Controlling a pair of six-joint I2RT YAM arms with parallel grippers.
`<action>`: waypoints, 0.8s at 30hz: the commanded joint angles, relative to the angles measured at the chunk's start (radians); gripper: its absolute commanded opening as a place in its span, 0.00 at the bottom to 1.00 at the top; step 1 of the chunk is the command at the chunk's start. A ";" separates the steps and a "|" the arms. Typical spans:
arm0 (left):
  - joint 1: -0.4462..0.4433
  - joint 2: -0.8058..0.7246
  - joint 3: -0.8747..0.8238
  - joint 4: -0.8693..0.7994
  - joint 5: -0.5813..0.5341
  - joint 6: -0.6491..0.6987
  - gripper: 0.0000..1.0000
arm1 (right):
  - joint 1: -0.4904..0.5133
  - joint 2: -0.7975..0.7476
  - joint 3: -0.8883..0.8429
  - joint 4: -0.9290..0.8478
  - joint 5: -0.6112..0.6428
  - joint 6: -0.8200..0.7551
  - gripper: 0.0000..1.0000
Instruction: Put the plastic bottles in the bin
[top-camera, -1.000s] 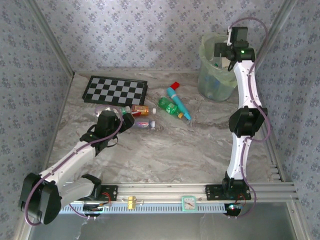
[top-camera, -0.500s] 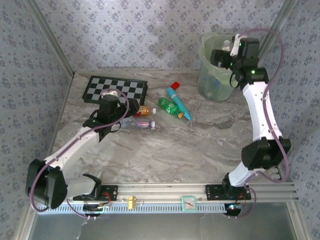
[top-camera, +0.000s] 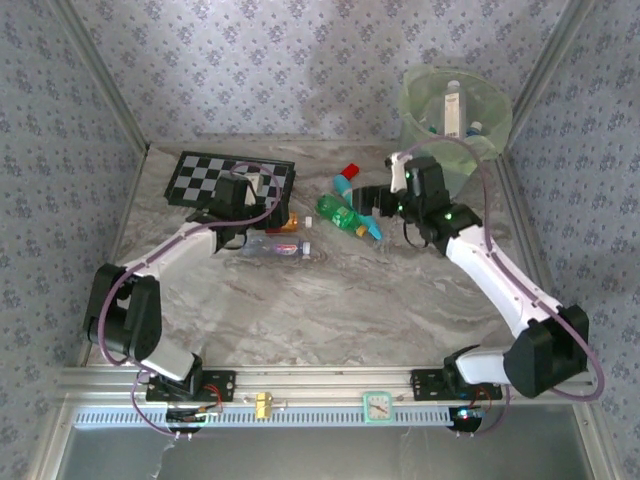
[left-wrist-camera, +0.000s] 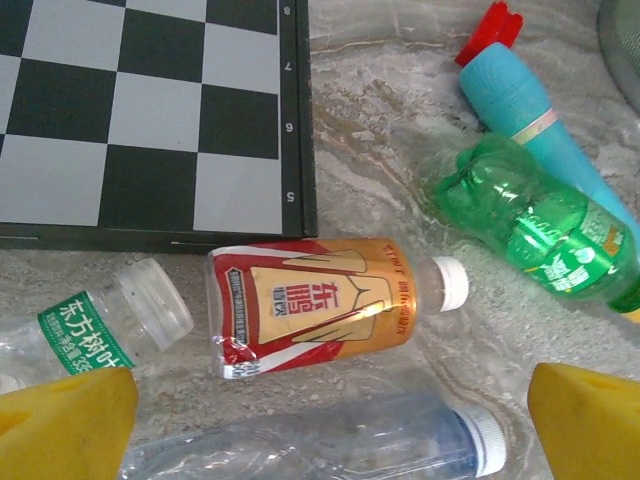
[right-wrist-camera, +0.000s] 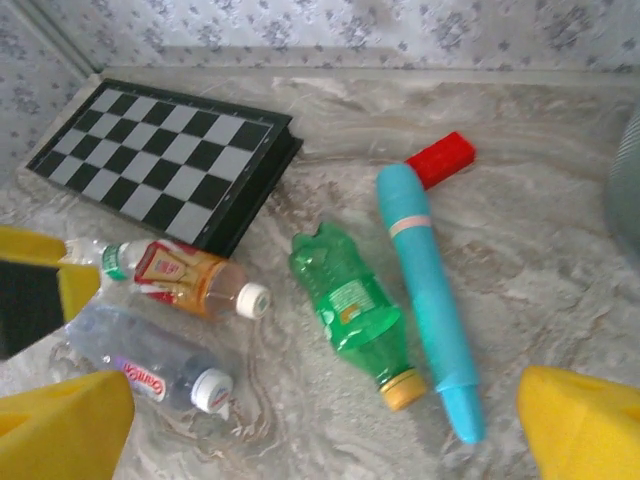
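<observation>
Pick-up step: left gripper (left-wrist-camera: 325, 425), wide open and empty, hovers above the orange-label bottle (left-wrist-camera: 320, 315) mid-frame, right gripper (right-wrist-camera: 320, 430) likewise above the green bottle (right-wrist-camera: 350, 300); next should come descending and closing

Bright even light, soft shadows, mostly sharp
</observation>
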 joint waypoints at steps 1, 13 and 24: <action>0.019 0.024 0.033 -0.042 0.023 0.053 1.00 | 0.048 -0.055 -0.104 0.105 0.050 0.082 1.00; 0.027 0.099 -0.011 -0.031 0.031 0.011 1.00 | 0.211 -0.035 -0.376 0.375 0.156 0.293 1.00; 0.024 0.100 -0.074 -0.076 0.064 -0.067 0.99 | 0.223 -0.014 -0.368 0.388 0.176 0.286 1.00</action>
